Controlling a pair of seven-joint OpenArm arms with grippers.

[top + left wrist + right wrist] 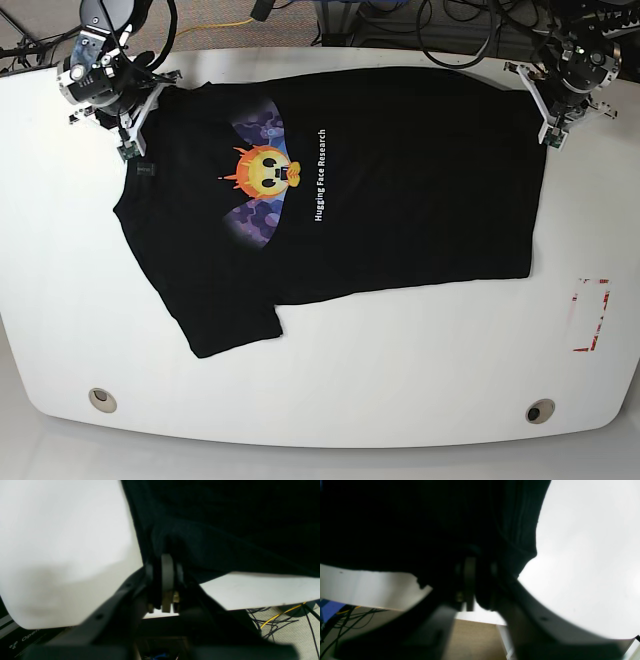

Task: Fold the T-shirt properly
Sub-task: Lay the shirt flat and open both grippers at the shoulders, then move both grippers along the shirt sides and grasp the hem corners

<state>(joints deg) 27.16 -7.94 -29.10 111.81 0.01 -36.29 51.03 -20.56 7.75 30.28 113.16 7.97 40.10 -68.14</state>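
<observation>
The black T-shirt [400, 180] lies spread flat on the white table [400, 370], its orange and purple graphic [262, 175] facing up with white lettering beside it. My left gripper [552, 135] sits at the shirt's far corner on the base view's right. In the left wrist view the fabric [225, 530] puckers up over the left gripper [167, 555]; its jaws stand close together and their tips are buried in cloth. My right gripper [132, 150] is at the far corner near the sleeve. In the right wrist view the right gripper [472, 560] is lost in dark fabric [420, 517].
The table's far edge runs right behind both grippers, with cables [450, 30] on the floor beyond it. A red-outlined mark [592, 315] sits near the right edge. Two round holes [101, 399] [540, 411] lie along the front edge.
</observation>
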